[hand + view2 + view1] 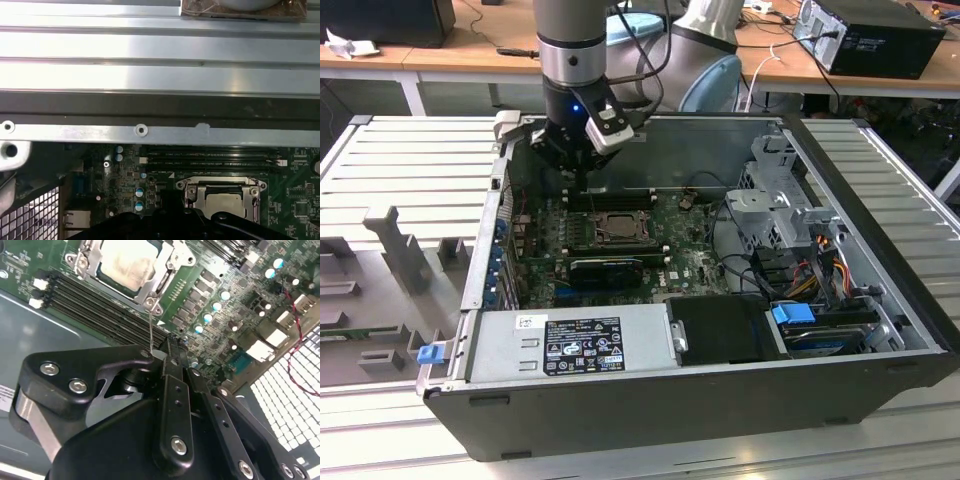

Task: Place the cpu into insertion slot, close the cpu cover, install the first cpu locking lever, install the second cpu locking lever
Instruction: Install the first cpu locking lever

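In the exterior view, a grey Universal Robots arm lowers its black end effector (582, 150) into an open black desktop computer case (650, 400) lying on its side on a ribbed grey metal desk (400, 160). The end effector hangs over the far edge of the green motherboard (690, 255), above the black memory slots (610, 198). The small square insertion slot (617, 228), with its dark metal frame, lies just beyond those slots, toward the near side of the case.

In the second wrist view, the end effector (169, 351) has its black fingers drawn narrow, almost together; a thin grey wire lever (151, 330) runs up from beside the fingertips to the corner of the socket. I cannot tell whether the fingers actually pinch it. The pale grey-silver square cpu (127, 262) sits seated in the insertion slot, with the thin dark-grey metal cpu cover (162, 277) lying down around it as a frame. The lever's long axis points from the fingertips straight toward the socket corner.

In the first wrist view, the socket (222, 197) sits just beside the dark bulk of the end effector, beneath the silver case wall (150, 131).
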{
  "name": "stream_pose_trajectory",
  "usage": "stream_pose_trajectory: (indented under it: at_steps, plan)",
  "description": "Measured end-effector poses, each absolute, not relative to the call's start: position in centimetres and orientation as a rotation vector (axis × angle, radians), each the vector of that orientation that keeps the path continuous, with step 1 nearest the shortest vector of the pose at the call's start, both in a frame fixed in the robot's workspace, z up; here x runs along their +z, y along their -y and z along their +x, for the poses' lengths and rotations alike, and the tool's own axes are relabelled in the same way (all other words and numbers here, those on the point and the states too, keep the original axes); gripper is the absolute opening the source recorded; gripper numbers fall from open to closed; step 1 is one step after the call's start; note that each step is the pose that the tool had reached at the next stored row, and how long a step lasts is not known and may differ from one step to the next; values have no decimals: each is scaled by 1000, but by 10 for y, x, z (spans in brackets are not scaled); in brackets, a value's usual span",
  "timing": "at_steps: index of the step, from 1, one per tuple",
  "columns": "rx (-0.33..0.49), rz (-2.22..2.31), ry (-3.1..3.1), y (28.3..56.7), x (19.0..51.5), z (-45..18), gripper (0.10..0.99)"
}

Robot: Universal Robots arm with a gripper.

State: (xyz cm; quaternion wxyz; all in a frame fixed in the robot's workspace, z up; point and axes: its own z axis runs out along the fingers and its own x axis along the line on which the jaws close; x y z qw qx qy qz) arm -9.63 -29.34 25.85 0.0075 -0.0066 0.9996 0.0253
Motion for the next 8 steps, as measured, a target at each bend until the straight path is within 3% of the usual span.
stream_pose_trajectory:
  at_steps: [8]
  plan:
    - [79, -21, -3126, 293, 257, -79, 106]
